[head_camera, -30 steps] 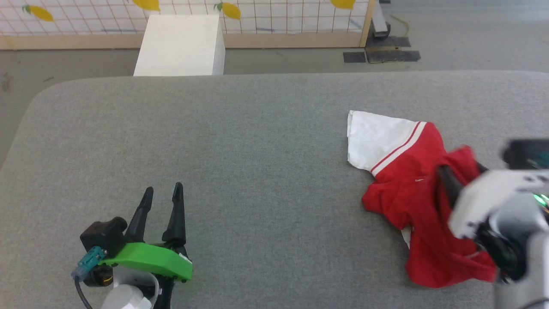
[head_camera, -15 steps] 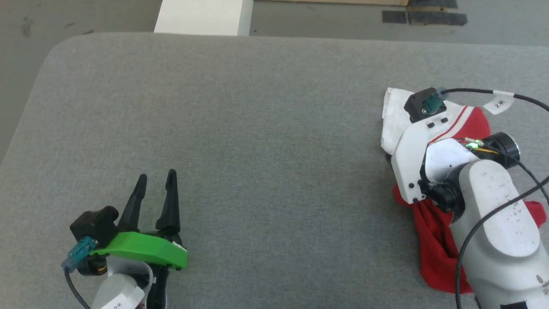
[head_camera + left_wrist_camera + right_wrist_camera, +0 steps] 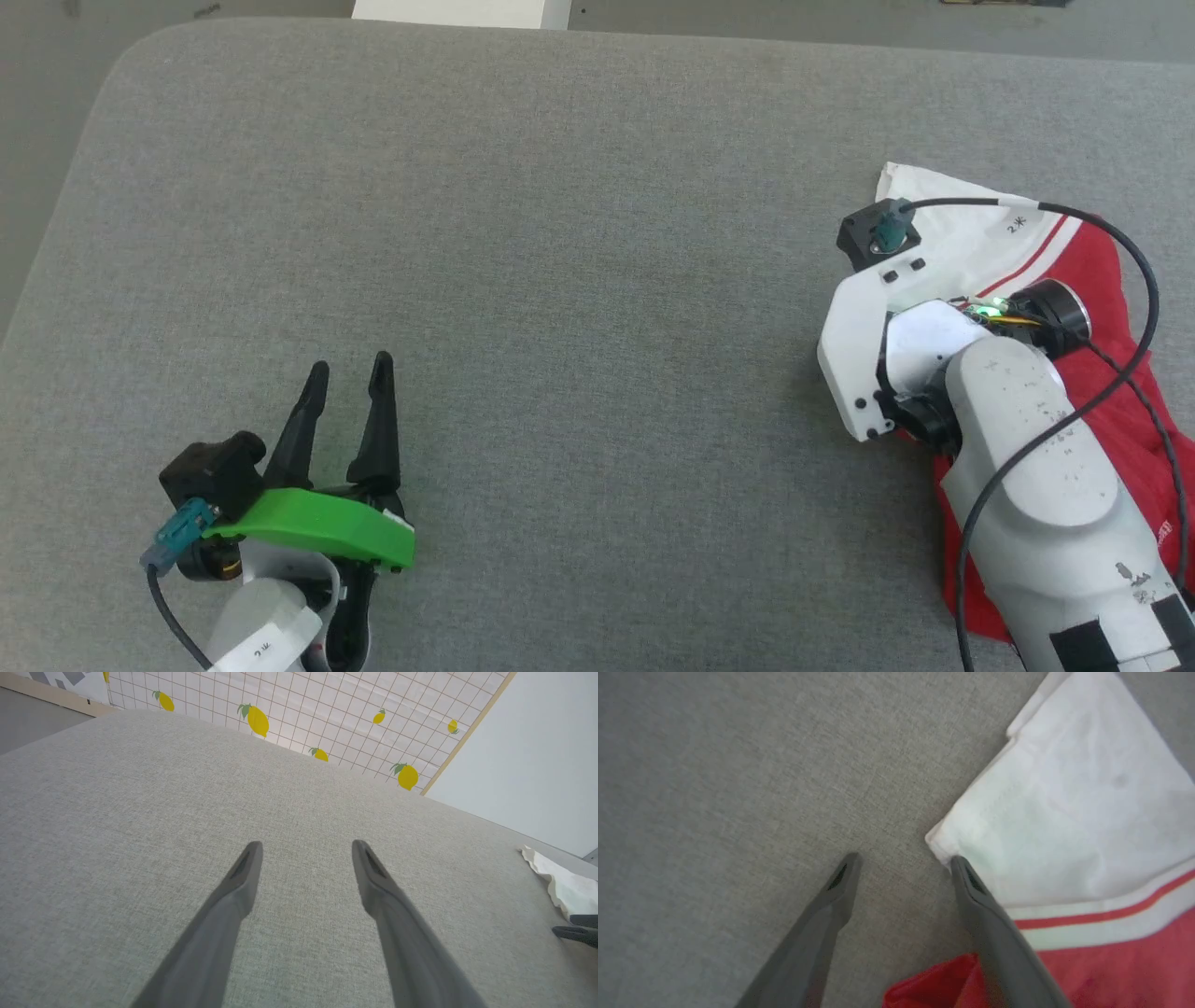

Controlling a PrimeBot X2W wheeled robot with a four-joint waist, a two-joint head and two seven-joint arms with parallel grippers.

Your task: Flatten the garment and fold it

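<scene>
The garment (image 3: 1111, 373) lies crumpled at the right of the grey table (image 3: 560, 233), a red body with a white sleeve (image 3: 952, 233) spread toward the far left. My right arm (image 3: 1018, 448) reaches over it and covers much of the red part. In the right wrist view my right gripper (image 3: 904, 858) stands open just above the cloth; one finger is at the sleeve's (image 3: 1064, 812) corner, the other over bare table. My left gripper (image 3: 350, 366) is open at the near left with nothing between its fingers (image 3: 233, 900).
A white box (image 3: 462, 9) stands on the floor beyond the table's far edge. A gridded wall with lemon prints (image 3: 280, 709) rises behind the table in the left wrist view. The table's far left corner (image 3: 121, 56) is rounded.
The head camera has tilted down. My right arm has swung in over the garment and shifted left toward the white sleeve's corner. The left gripper has stayed in place, open.
</scene>
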